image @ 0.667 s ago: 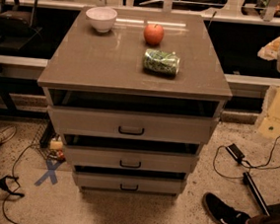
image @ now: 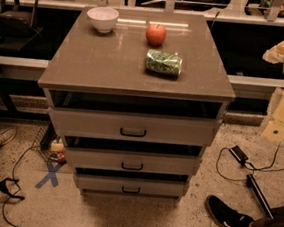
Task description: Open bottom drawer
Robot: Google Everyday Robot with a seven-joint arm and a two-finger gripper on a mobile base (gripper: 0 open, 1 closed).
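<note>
Table (image: 101, 66): left of the tool, it carries three drawer fronts.
Tool (image: 283, 115): at the right edge, well apart from the drawers, probably not yet approaching; I cannot tell its state.
Bottom drawer (image: 100, 183): narrowest front, low and left of the tool.
Handle (image: 131, 190): dark bar, free for pulling.

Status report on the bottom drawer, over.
Gripper partly in view. Bottom drawer looks shut, handle untouched. Shoe off to its right, clear of the front.
</note>
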